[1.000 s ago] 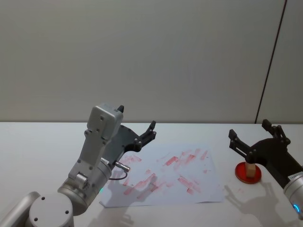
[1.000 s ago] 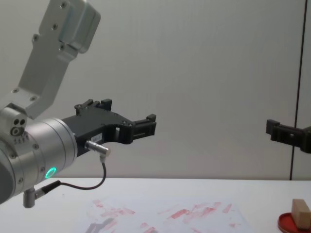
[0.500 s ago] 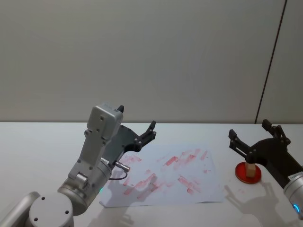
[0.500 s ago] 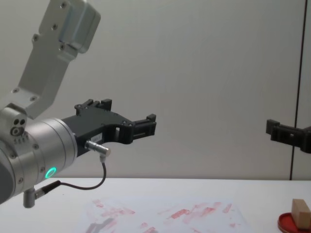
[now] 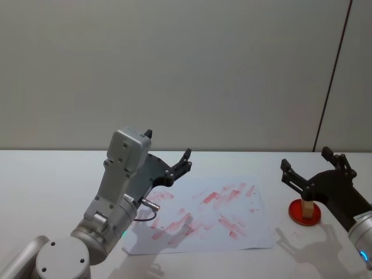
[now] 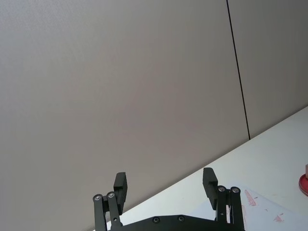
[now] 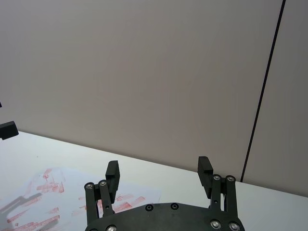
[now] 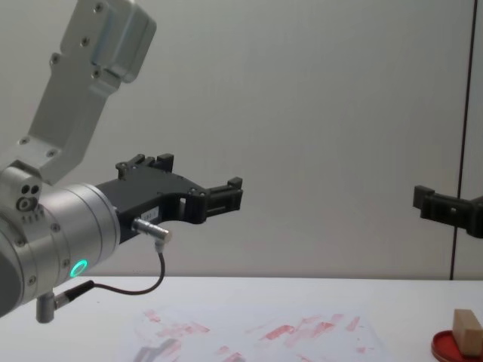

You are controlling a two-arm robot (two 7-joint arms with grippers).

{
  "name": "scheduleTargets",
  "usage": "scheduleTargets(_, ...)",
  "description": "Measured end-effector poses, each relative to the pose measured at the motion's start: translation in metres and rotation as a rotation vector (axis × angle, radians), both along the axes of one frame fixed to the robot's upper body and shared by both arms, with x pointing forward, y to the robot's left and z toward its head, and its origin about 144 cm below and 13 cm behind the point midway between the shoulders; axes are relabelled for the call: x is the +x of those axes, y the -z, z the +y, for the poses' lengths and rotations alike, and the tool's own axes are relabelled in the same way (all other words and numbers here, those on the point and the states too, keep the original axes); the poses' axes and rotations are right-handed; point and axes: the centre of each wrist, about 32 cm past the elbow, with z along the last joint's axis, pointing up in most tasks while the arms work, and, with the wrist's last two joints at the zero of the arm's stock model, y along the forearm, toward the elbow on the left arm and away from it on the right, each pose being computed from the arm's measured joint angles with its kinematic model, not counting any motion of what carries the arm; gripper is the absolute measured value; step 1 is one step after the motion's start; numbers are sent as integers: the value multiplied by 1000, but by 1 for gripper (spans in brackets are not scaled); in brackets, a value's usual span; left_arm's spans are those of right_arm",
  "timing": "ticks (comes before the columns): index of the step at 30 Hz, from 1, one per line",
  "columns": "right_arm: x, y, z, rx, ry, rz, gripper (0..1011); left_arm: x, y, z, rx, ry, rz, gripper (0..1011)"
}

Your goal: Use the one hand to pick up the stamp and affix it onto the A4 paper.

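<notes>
My right gripper (image 5: 306, 160), fingers spread, hangs above the stamp (image 5: 306, 207), which stands on the red ink pad (image 5: 295, 213) right of the A4 paper (image 5: 256, 232). My left gripper (image 5: 168, 145), spread too, hangs over the paper's left edge.

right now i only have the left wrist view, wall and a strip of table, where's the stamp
Observer: The stamp sits on the red ink pad, right of the A4 paper.
Operator: which tool is closer
Observer: The right tool, raised open and empty by the pad; the left tool hangs over the paper's left side.
Operator: any room left on the sheet
Observer: Red prints crowd its middle; the near right corner looks bare.
</notes>
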Motion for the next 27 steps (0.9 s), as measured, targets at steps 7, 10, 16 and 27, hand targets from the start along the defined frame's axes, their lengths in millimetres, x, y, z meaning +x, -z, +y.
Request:
scheduleTargets(7,0,0,0,0,0,0,1001,0,0,0,0,0,0,1003)
scheduleTargets(10,0,0,0,0,0,0,1001,0,0,0,0,0,0,1003)
scheduleTargets(16,0,0,0,0,0,0,1001,0,0,0,0,0,0,1002)
scheduleTargets(27,0,0,0,0,0,0,1001,0,0,0,0,0,0,1002)
